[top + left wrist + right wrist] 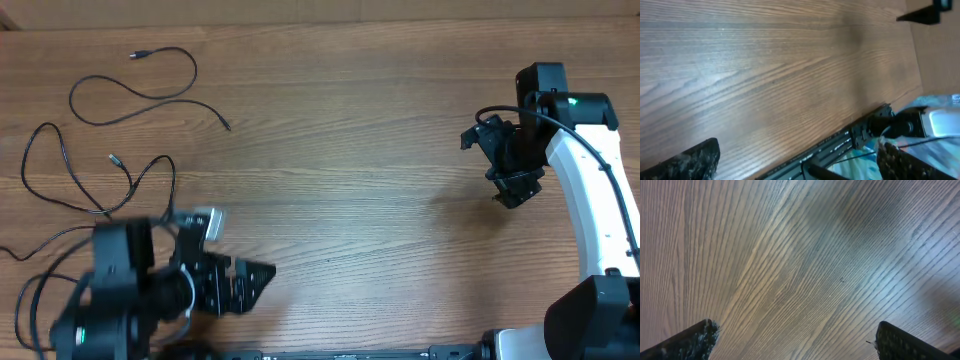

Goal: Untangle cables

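The cables lie at the table's far left in the overhead view. One thin black cable [150, 100] curls from a small plug at the back toward the middle. A second cable [66, 165] loops closer to the front, and its strands run under my left arm. My left gripper [252, 281] stands open to the right of them, over bare wood, holding nothing. In the left wrist view its fingers [692, 161] frame the table and its front edge. My right gripper [514, 192] hangs open at the far right, away from the cables. Its fingers [904, 342] show only wood between them.
A black rail [840, 145] runs along the table's front edge [350, 352]. Thick black wires [30, 300] from the left arm loop at the front left, close to the thin cords. The white right arm [590, 200] fills the right side.
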